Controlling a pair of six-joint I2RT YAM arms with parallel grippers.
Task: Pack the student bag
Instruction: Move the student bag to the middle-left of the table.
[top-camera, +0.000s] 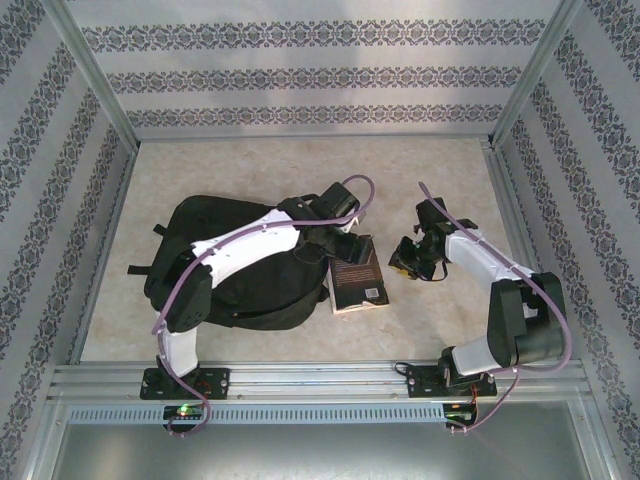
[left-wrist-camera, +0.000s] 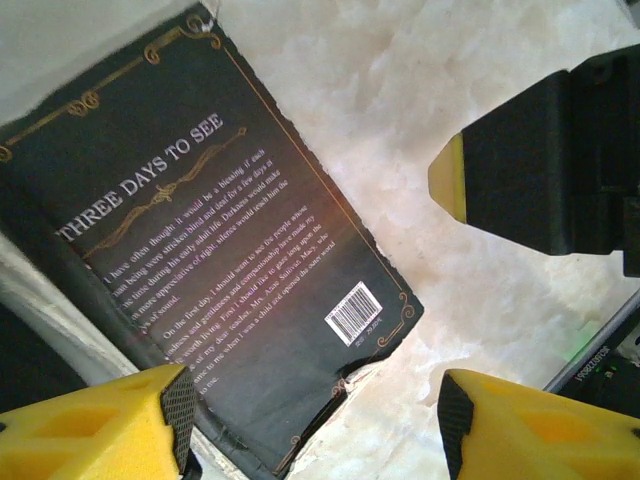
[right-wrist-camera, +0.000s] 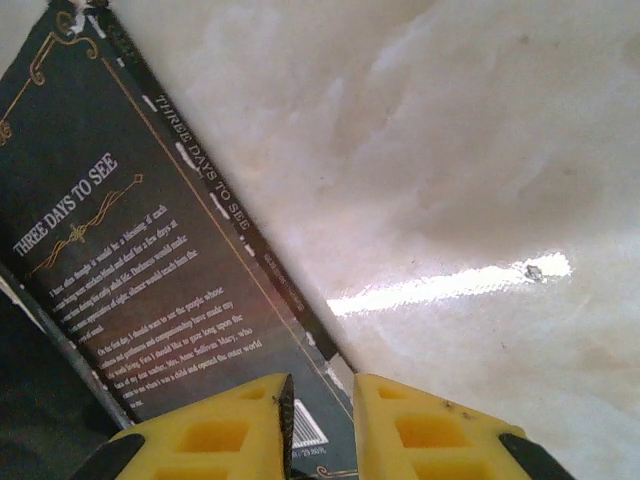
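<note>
Marble tabletop (left-wrist-camera: 420, 130) is bearing the book (left-wrist-camera: 200, 250) beneath the wide-parted left gripper (left-wrist-camera: 315, 405) and barely-parted right gripper (right-wrist-camera: 322, 400); worth straddling one edge squarely.

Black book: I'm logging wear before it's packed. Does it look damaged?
Yes. The black book with gold border, lying back cover up, has a small tear in its edge near the barcode, and white scuffs chip its spine.

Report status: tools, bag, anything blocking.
Left tool open over book. Right tool slightly open, empty. Student bag beside book, book outside. Left arm across bag.
</note>
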